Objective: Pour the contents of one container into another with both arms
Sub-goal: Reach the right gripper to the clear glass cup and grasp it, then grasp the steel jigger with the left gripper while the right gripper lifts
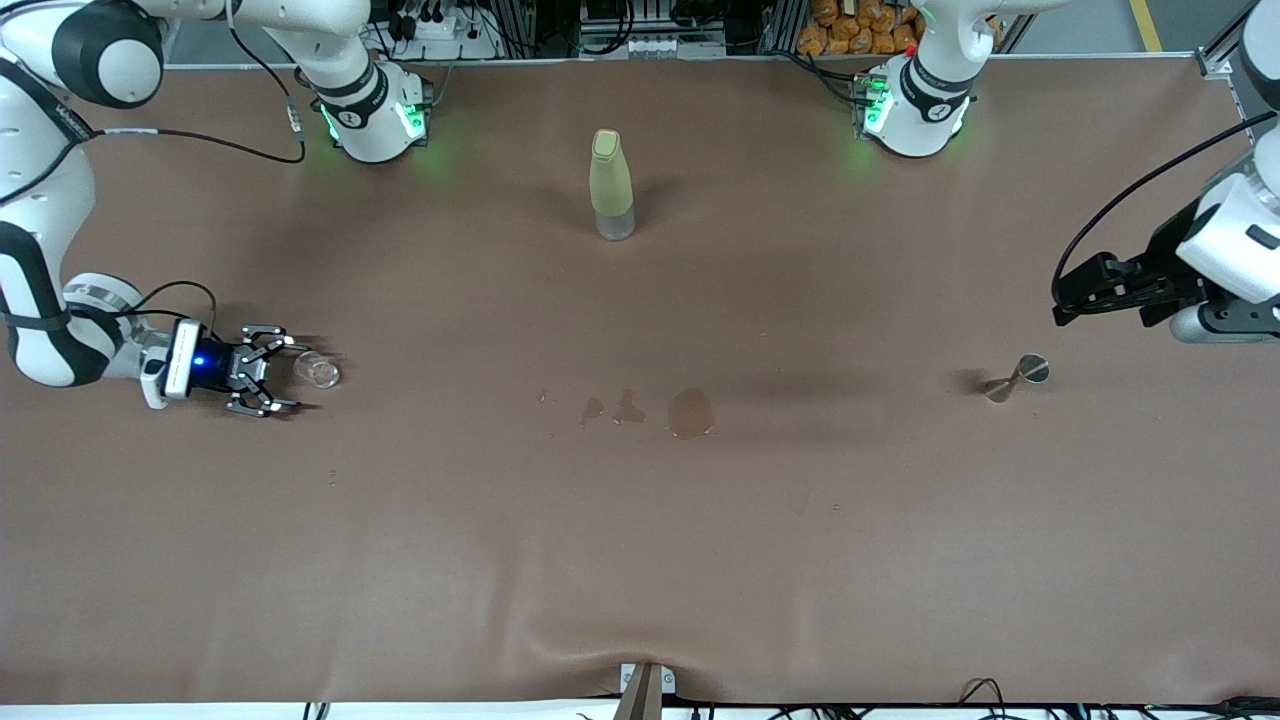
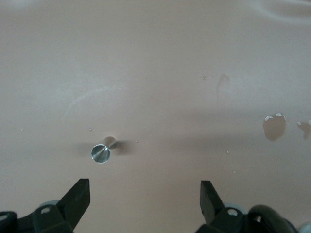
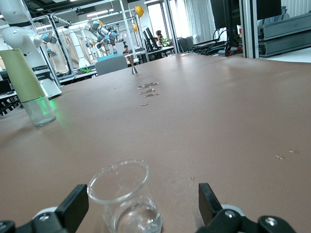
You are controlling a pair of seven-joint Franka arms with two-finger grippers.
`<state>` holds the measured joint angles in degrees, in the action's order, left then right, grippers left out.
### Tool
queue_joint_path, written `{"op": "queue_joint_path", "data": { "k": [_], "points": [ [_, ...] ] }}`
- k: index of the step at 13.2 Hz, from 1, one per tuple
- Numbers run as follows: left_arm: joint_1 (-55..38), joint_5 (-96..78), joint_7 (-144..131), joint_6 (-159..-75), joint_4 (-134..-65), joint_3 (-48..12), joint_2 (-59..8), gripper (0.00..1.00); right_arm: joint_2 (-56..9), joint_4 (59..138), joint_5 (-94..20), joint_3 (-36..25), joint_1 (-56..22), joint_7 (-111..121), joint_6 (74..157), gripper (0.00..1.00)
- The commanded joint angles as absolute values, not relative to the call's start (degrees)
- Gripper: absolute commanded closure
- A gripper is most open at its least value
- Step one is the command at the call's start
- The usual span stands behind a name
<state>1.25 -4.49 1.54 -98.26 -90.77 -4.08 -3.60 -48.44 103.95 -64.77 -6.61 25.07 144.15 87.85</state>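
Observation:
The tiny clear glass cup point(image 1: 318, 371) stands upright at the right arm's end of the table, with a little liquid at its base. My right gripper point(image 1: 291, 377) is low at the table and open, its fingers on either side of the cup point(image 3: 124, 199) without touching it; in the right wrist view the right gripper point(image 3: 141, 208) shows a wide gap. The steel jigger point(image 1: 1018, 377) stands upright at the left arm's end. My left gripper point(image 1: 1062, 300) hangs open above the table beside the jigger point(image 2: 101, 152); nothing is between the left gripper point(image 2: 144, 198) fingers.
A tall yellow-green bottle point(image 1: 611, 185) stands mid-table toward the robots' bases, also in the right wrist view as the bottle point(image 3: 26, 82). Small puddles point(image 1: 690, 412) lie on the brown table cover between cup and jigger, seen as wet spots point(image 2: 274, 126).

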Motion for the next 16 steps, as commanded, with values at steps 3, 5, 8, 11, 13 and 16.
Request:
{"op": "queue_joint_path", "data": {
  "k": [3,5,8,11,13,16],
  "points": [
    [10.53,-14.31,23.95,-98.0,-91.05,-4.04,-6.58,0.0,-50.27,102.66,-66.18,-5.63,25.75,146.16,86.48,0.0],
    [13.26,-17.82,31.42,-98.09,-90.88,-4.04,-9.13,0.0,-50.45,102.66,-66.18,-5.45,25.66,146.25,86.48,0.0],
    [17.22,-24.15,52.31,-98.09,-90.97,-4.04,-13.34,0.0,-50.45,102.74,-66.09,-5.1,25.58,146.69,86.48,0.01],
    [22.57,-29.87,70.7,-97.65,-91.32,-4.04,-18.44,0.0,-50.45,102.83,-66.09,-5.01,25.4,146.69,85.7,0.06],
    [24.51,-31.71,81.34,-97.04,-91.41,-4.04,-20.73,0.0,-50.36,102.92,-66.18,-4.75,25.22,146.69,85.52,0.06],
    [28.9,-36.45,94.44,-93.18,-91.14,-4.22,-26.52,0.0,-50.45,102.92,-66.18,-4.75,25.31,146.78,84.9,0.12]
  ]
}}
